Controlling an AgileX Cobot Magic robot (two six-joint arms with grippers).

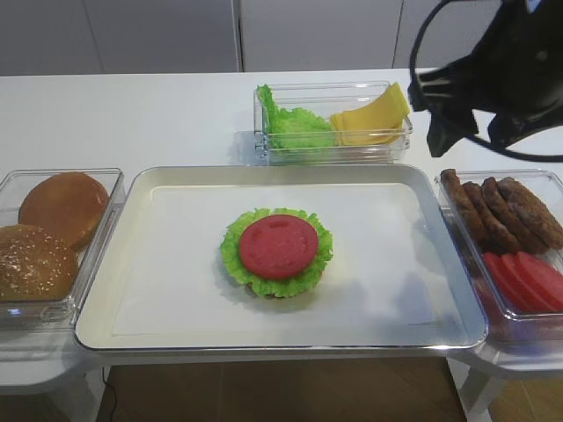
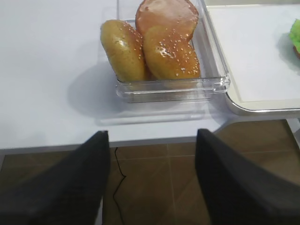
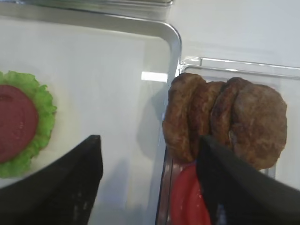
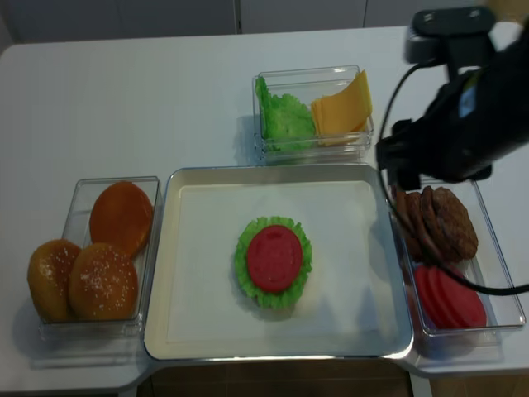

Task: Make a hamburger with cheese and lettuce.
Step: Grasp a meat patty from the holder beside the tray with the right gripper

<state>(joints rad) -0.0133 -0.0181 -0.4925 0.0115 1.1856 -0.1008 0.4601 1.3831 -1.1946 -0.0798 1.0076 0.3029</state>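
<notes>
The hamburger (image 1: 278, 251) is a red tomato slice on ruffled green lettuce, lying in the middle of the metal tray (image 1: 264, 172). It also shows in the right wrist view (image 3: 18, 124) and the second high view (image 4: 274, 260). The cheese (image 1: 374, 119) is a stack of pale yellow slices leaning in the clear box at the back. My right gripper (image 3: 150, 140) is open and empty, held above the tray's right rim and the patty box; in the high view it (image 1: 466, 136) hangs at the upper right. My left gripper (image 2: 152, 133) is open and empty, off the table's front left edge, over the floor.
A clear box of brown buns (image 1: 53, 237) stands left of the tray. Loose lettuce leaves (image 1: 295, 123) share the cheese box. A clear box at the right holds brown patties (image 1: 501, 207) and red tomato slices (image 1: 528, 277).
</notes>
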